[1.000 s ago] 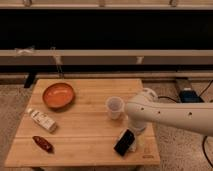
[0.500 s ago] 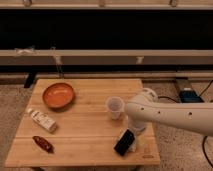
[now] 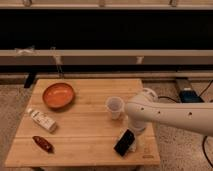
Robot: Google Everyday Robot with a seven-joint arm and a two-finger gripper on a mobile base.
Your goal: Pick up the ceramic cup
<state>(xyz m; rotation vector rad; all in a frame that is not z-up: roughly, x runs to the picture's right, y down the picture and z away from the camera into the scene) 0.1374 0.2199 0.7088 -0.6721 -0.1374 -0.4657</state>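
The ceramic cup (image 3: 114, 107) is small, off-white and handleless. It stands upright on the wooden table (image 3: 85, 125), right of centre. My white arm (image 3: 172, 116) reaches in from the right. My dark gripper (image 3: 125, 142) hangs over the table's front right part, below and slightly right of the cup, apart from it.
A wide orange bowl (image 3: 58, 95) sits at the table's back left. A white labelled bottle (image 3: 42, 120) lies on its side at the left. A dark red object (image 3: 43, 143) lies near the front left corner. A dark bench and wall run behind the table.
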